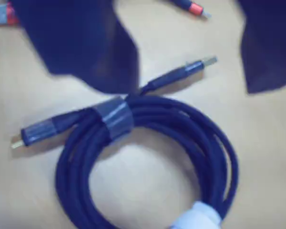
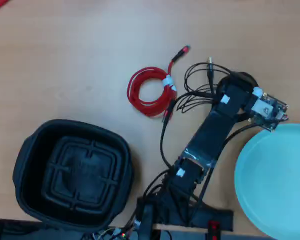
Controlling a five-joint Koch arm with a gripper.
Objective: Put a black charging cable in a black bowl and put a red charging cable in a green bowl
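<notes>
My arm stretches toward the overhead view's upper right, my fingers (image 1: 181,71) spread wide above the black charging cable (image 1: 148,157), which lies on the counter (image 1: 148,191) at the wrist view's centre. The red charging cable (image 2: 151,90) sits upper centre overhead.

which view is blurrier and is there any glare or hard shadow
Wrist view: softest, the two dark gripper jaws smeared at top, black charging cable fuzzy, its shadow faint. Overhead view: sharper, even light, mild sheen on the green bowl and black bowl; the red charging cable casts no hard shadow.
</notes>
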